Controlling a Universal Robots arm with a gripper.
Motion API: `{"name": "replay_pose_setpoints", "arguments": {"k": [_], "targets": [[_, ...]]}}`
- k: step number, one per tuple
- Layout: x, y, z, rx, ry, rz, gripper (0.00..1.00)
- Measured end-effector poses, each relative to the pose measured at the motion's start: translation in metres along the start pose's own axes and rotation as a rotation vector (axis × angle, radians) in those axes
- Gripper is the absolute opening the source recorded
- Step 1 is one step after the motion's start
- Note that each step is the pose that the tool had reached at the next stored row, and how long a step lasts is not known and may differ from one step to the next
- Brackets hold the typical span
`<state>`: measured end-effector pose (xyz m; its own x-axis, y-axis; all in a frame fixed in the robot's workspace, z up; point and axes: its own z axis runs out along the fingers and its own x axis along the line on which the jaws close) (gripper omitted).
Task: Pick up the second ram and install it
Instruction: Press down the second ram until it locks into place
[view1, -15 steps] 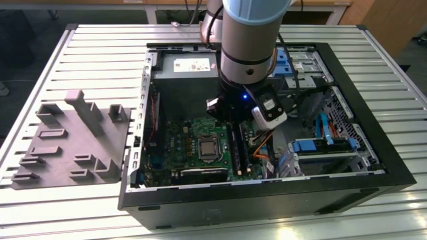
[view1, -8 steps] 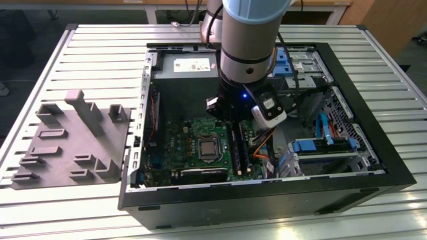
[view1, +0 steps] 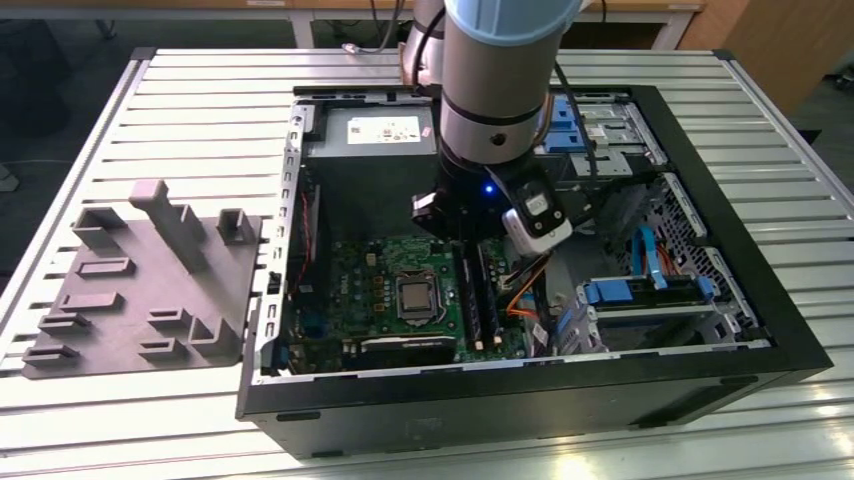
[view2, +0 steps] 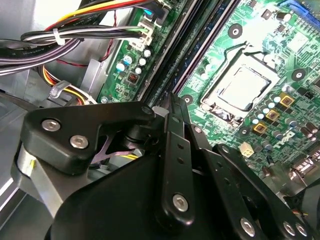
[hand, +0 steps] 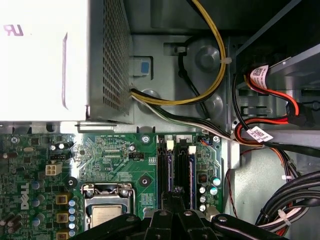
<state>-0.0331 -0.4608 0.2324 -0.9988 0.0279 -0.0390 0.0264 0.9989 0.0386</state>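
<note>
Green motherboard (view1: 400, 285) lies in the open computer case (view1: 694, 372) on the slatted desk (view1: 200, 90). In the first wrist view the claw (hand: 172, 200) is down over the memory slots (hand: 178, 167), its fingers close together. Both slots appear filled, so the second ram (hand: 191, 170) looks seated or nearly so; whether the claw grips it I cannot tell. The grey holder (view1: 140, 290) stands on the exterior view's left.

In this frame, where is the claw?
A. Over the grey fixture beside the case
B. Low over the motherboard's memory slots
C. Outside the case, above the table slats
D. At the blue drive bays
B: both wrist views show the claw down over the memory slots beside the CPU socket.
</note>
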Motion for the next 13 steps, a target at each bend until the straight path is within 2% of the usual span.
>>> {"name": "replay_pose_setpoints", "arguments": {"k": [13], "targets": [[0.0003,0.0108,0.0013,0.0000,-0.0001,0.002,0.11]]}}
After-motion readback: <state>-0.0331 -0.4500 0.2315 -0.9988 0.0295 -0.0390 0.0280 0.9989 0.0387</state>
